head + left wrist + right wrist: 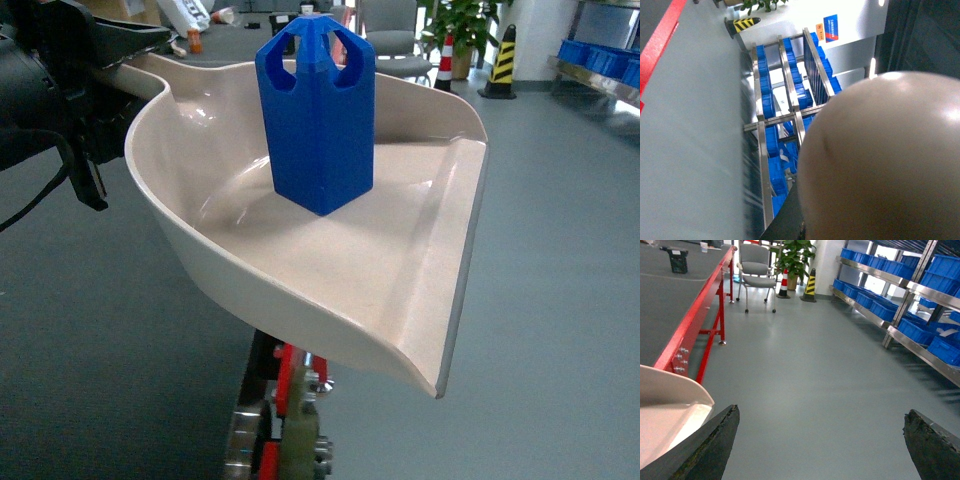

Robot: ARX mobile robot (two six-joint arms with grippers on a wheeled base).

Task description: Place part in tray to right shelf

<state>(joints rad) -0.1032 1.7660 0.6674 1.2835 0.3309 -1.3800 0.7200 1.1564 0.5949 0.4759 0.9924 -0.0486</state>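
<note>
The blue part stands upright in the cream tray, which hangs in the air and fills most of the head view. My left gripper is shut on the tray's handle end at the upper left. In the left wrist view the tray's underside blocks the right half, with one dark finger beside it. The right shelf, steel with blue crates, runs along the right; it also shows as the rack. My right gripper is open over bare floor, with the tray's edge to its left.
A red-framed work table runs along the left, its frame below the tray. At the far end stand a grey chair, a potted plant and a striped cone. Grey floor lies between table and shelf.
</note>
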